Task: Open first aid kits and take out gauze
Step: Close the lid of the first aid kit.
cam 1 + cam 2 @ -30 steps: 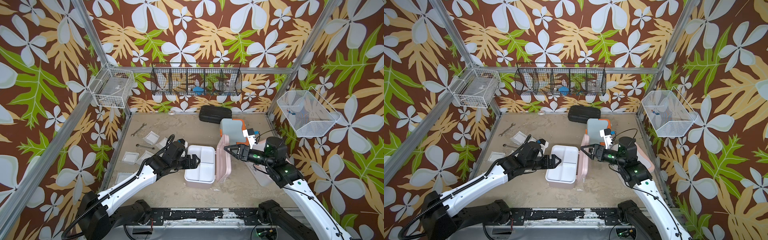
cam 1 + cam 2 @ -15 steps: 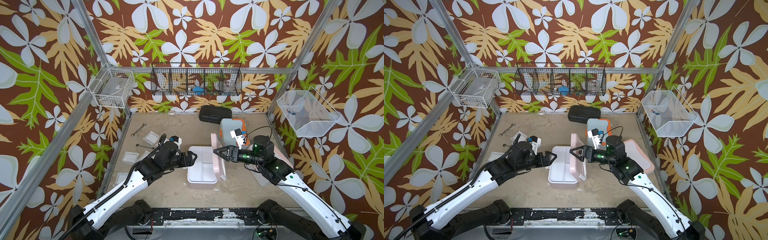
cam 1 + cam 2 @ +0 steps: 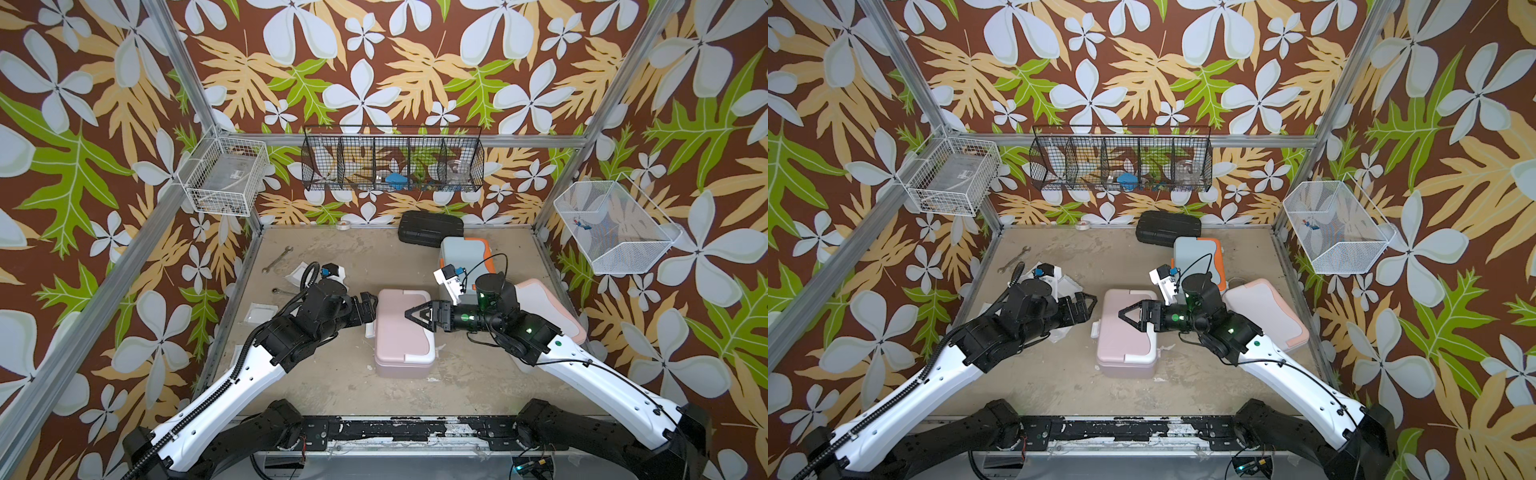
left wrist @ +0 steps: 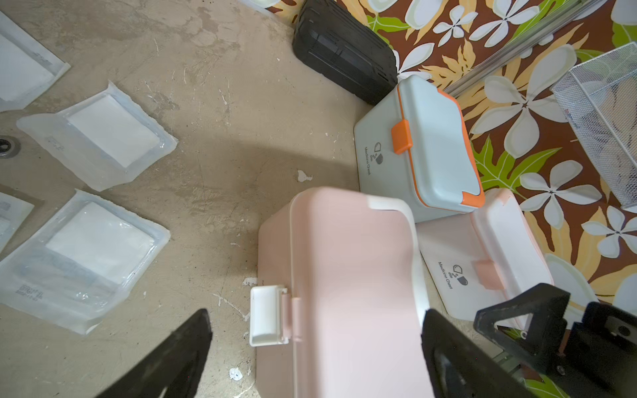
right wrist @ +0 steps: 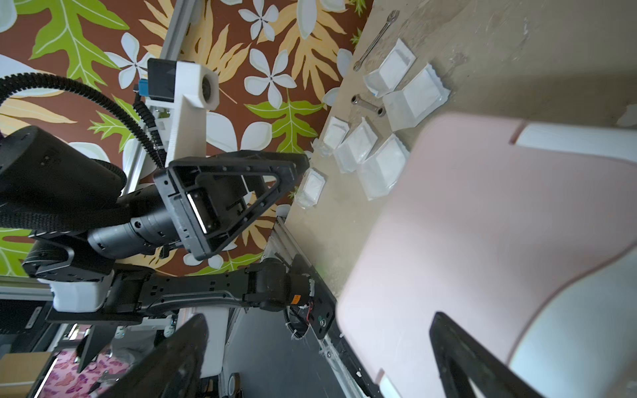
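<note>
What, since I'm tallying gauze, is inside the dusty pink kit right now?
The pink kit has its lid down, so its inside is covered; only the lid, white handle and white latch show. Gauze packets lie outside it; whether any are inside cannot be told.

"Medicine Chest" stands on the light blue kit [image 4: 424, 148] and the white kit [image 4: 482, 262]; gauze packet [image 4: 100, 134] print is too small.

Dusty pink, white-trimmed plastic lidded case [image 3: 399, 345] mid-frame; light blue plastic case [image 3: 459, 251] with orange trim; brown walls [image 3: 374, 62] with white flowers.
</note>
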